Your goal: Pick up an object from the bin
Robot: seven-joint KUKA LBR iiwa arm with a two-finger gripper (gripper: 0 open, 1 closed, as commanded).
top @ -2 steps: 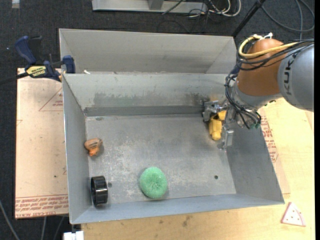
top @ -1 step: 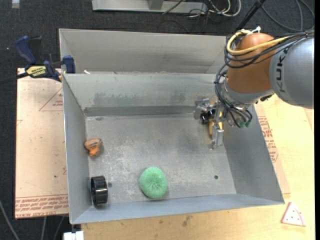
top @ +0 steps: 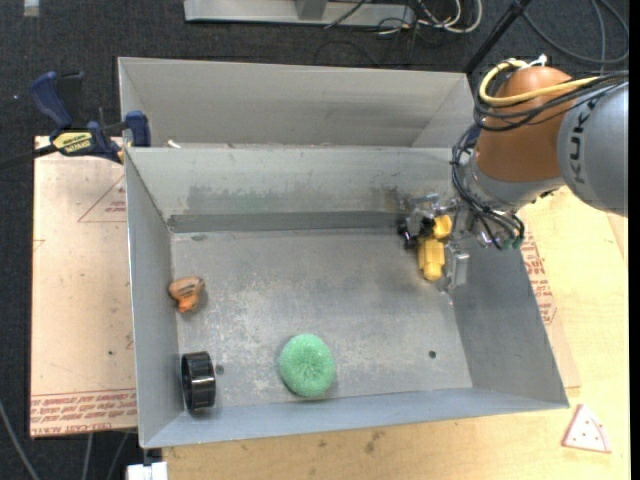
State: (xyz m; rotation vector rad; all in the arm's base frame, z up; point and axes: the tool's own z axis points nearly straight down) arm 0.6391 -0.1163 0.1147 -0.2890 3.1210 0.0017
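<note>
Gripper (top: 440, 273) at centre right, fingers clamped on a yellow thing (top: 431, 258); best to lift straight up, grip firm, clear of the bin (top: 300, 183) wall.

The middle of the grey bin's (top: 300, 118) floor lies bare from back wall to the green ball, open to a reach from above. Two obstacles stand on the left side: a small orange-brown lump (top: 186, 292) near the left wall and a black cylinder (top: 198, 381) in the front-left corner. A green fuzzy ball (top: 306, 365) sits near the front wall, with bare floor between it and the cylinder. The right back part is crowded: the arm's orange cover (top: 525, 118) and cables hang over the rim, and the gripper (top: 440, 263), a yellow thing (top: 432, 255) at it, sits close to the right wall. The front-right corner is bare.
</note>
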